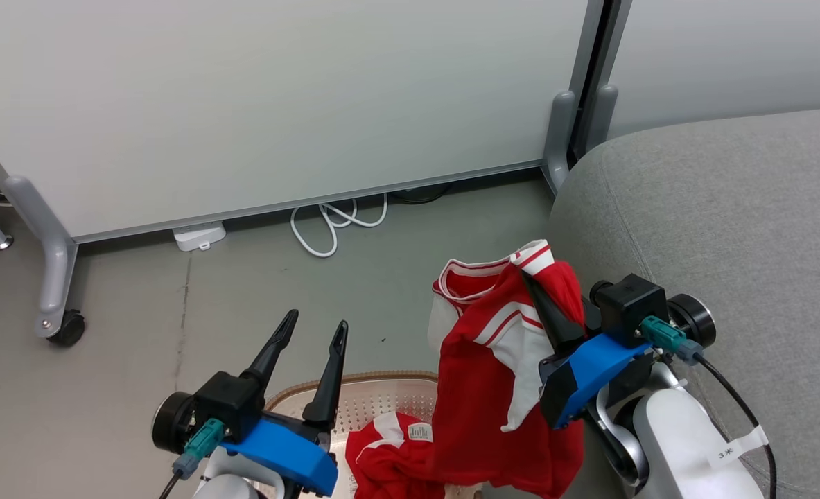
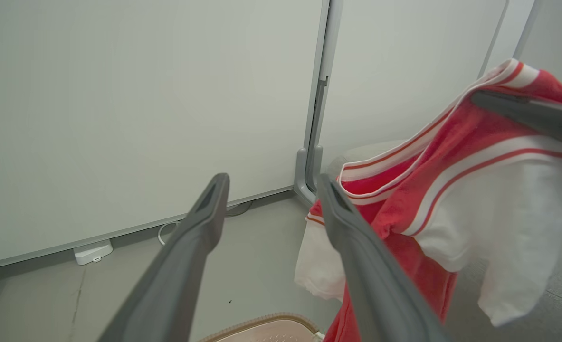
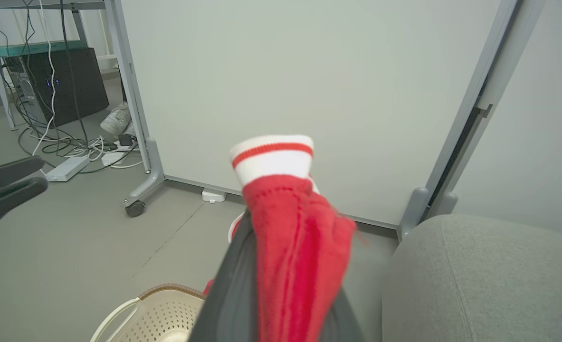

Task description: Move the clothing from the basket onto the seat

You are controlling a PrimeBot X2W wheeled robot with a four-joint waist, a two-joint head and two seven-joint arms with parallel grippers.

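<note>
Right gripper (image 1: 531, 284) clenched on red garment (image 1: 482, 388), held high beside seat (image 1: 728, 222), probably so fabric clears basket (image 1: 375, 380) rim. Second garment (image 1: 382, 454) lies in basket. Left gripper (image 1: 316, 322) released, empty, above basket.

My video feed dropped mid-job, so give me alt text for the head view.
The right gripper is shut on a red-and-white garment, held up and hanging beside the grey seat. A second red garment lies in the basket below, where the left gripper hovers open and empty.
</note>
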